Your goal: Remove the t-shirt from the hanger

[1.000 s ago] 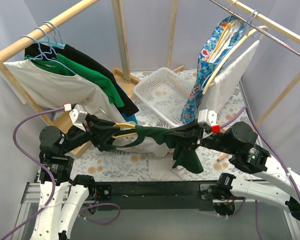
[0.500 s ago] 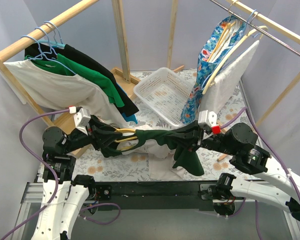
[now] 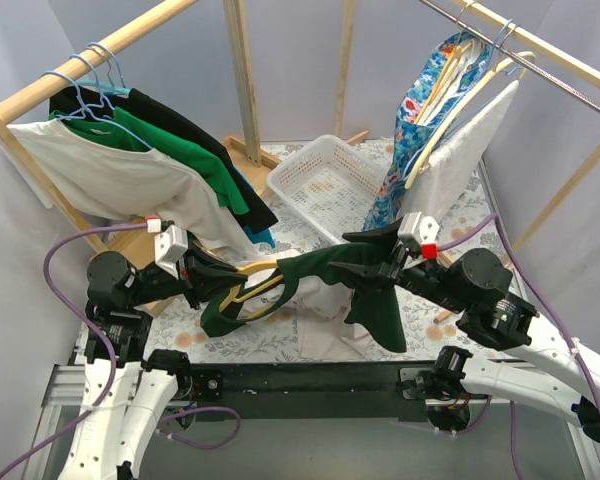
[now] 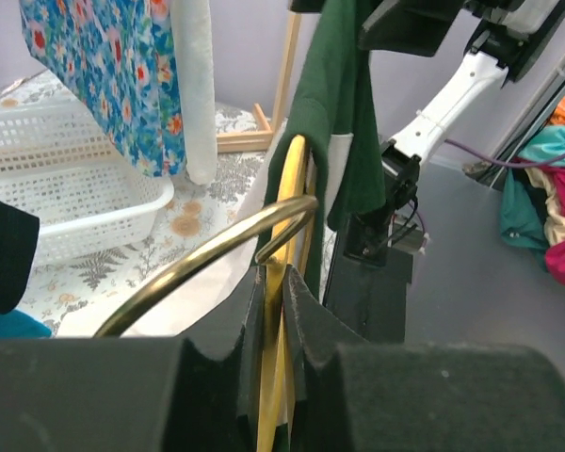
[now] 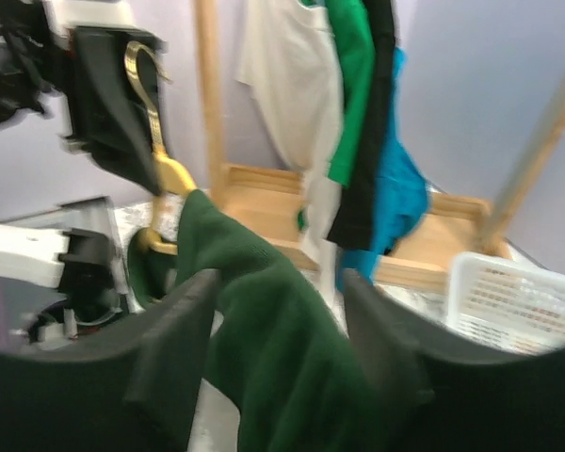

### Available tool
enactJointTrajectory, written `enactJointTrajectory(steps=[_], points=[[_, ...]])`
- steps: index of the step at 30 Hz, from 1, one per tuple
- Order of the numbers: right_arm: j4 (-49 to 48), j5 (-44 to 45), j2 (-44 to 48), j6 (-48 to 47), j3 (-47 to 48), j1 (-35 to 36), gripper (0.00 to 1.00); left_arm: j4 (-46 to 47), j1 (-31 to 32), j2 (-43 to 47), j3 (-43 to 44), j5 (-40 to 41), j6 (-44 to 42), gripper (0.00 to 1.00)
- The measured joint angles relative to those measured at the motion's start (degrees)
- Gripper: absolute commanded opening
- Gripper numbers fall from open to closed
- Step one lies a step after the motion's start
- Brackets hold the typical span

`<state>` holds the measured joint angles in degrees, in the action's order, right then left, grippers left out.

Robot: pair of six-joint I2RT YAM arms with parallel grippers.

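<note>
**Item:** white and dark green t-shirt. Removal looks partly done.
**Position:** one end is draped over the gold hanger. The rest runs away from the hanger towards the right arm and droops above the counter.
**Left pincer**: clamped on the hanger just below its hook, holding it in the air.
**Right pincer**: fingers apart, well clear of the hanger. Cloth lies between them, unpinched.
**Outstanding, by estimate:** draw the last fold off the hanger.
</note>
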<state>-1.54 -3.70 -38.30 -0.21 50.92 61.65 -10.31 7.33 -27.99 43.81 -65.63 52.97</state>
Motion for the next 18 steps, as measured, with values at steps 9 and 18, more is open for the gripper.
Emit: enactJointTrajectory(steps=[9,18], points=[[2.0,18.7,1.4,-4.7,-2.3,0.4,0.84,-11.5,0.4,-5.4,9.3,4.6,-9.1,0.0],[5.0,30.6,7.1,-6.9,-5.8,0.4,0.78,-19.3,0.3,-5.6,13.4,9.8,-14.7,0.0]])
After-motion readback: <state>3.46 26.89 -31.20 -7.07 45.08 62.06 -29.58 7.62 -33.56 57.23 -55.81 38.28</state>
